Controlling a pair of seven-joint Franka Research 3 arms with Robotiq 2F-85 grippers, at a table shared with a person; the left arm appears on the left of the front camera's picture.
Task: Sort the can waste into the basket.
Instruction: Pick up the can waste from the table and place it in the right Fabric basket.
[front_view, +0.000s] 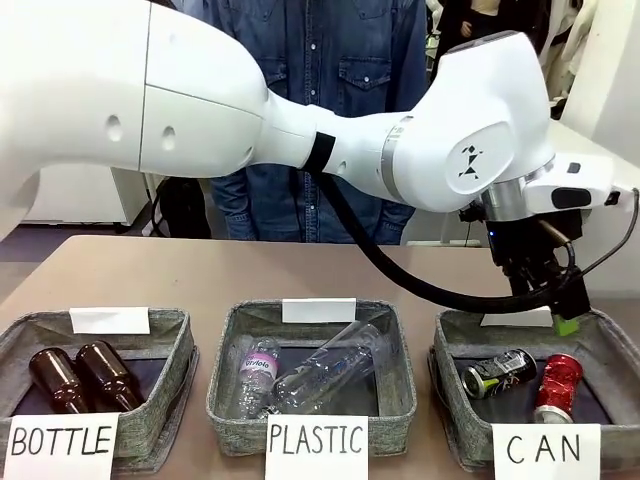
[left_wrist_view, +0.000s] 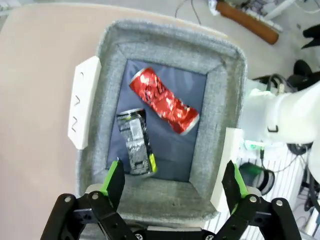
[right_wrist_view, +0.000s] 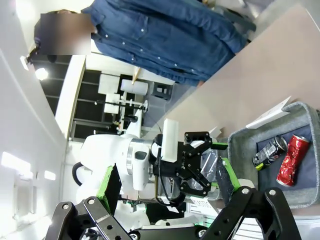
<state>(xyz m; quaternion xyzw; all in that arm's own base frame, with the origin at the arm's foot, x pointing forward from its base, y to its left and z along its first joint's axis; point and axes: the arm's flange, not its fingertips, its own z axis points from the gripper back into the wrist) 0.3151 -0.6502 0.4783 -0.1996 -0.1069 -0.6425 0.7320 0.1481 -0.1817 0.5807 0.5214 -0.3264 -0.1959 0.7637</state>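
The grey basket (front_view: 448, 400) signed "CAN" (front_view: 545, 452) stands at the table's front right. Two cans lie on its dark lining, side by side and apart. One is a dented red can (front_view: 557, 385) and the other a black can with yellow-green markings (front_view: 498, 371). My left arm reaches across the table, and its gripper (front_view: 550, 300) hangs open just above the basket's far edge, holding nothing. The left wrist view looks straight down between the open left gripper (left_wrist_view: 174, 175) onto the red can (left_wrist_view: 164, 100), the black can (left_wrist_view: 136, 142) and the basket rim (left_wrist_view: 220, 100). My right gripper (right_wrist_view: 168, 177) is open and empty, off to the side.
A "PLASTIC" basket (front_view: 225, 380) with clear bottles (front_view: 320, 375) sits at the front middle. A "BOTTLE" basket (front_view: 175, 330) with brown glass bottles (front_view: 80, 375) is at the front left. A person in a denim shirt (front_view: 320, 60) stands at the far side.
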